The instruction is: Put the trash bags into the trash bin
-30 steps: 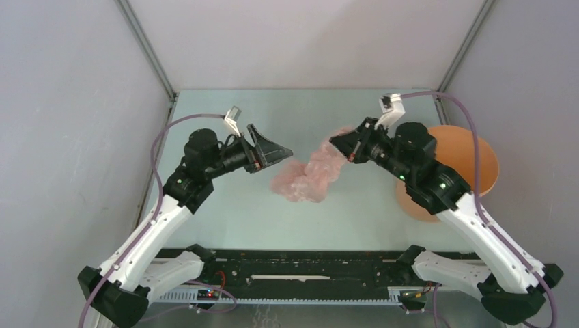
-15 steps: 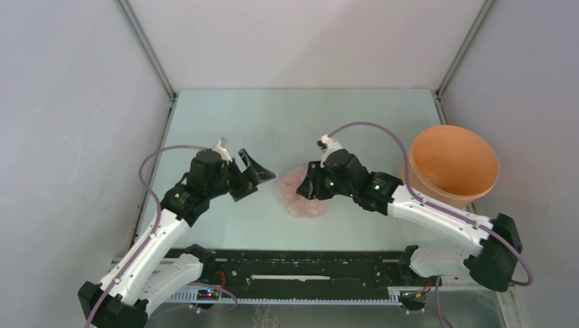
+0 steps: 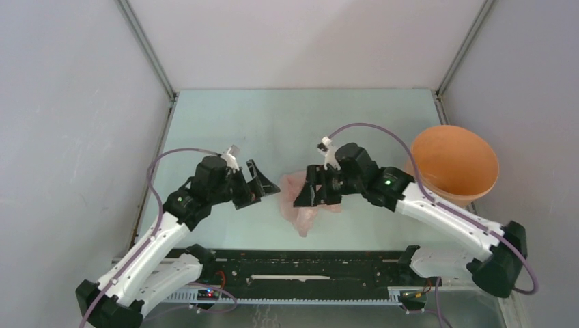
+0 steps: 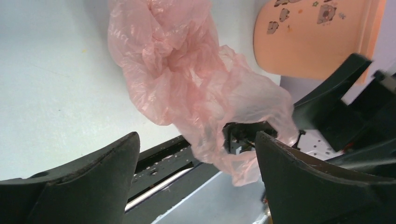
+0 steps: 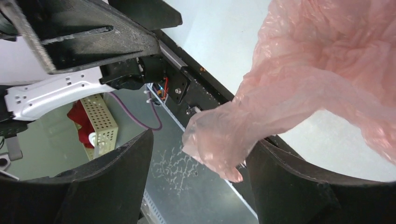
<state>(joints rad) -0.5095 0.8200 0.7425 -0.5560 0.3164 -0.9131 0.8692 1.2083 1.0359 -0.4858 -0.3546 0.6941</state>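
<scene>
The trash bag (image 3: 293,198), a crumpled pale-pink film, is in the air over the table's near middle between my two grippers. My left gripper (image 3: 263,190) is open just left of it; in the left wrist view the bag (image 4: 187,70) spreads ahead of the wide jaws (image 4: 196,140). My right gripper (image 3: 315,195) hangs over the bag's right side, open. In the right wrist view a tail of the bag (image 5: 317,70) droops between the spread jaws (image 5: 200,140), brushing the right finger (image 5: 280,177). The orange-tan trash bin (image 3: 454,164) stands at the far right, also in view behind the bag (image 4: 308,37).
A black rail (image 3: 300,263) runs along the table's near edge, just below the bag. Grey walls close in the left, back and right sides. The bin stands close against the right wall. A perforated beige box (image 5: 100,123) lies below table level.
My right arm swung from beside the bin down to the near middle, and its jaws went from shut to open. The bag dropped lower but is still in the air over the table. My left gripper shifted slightly nearer.
</scene>
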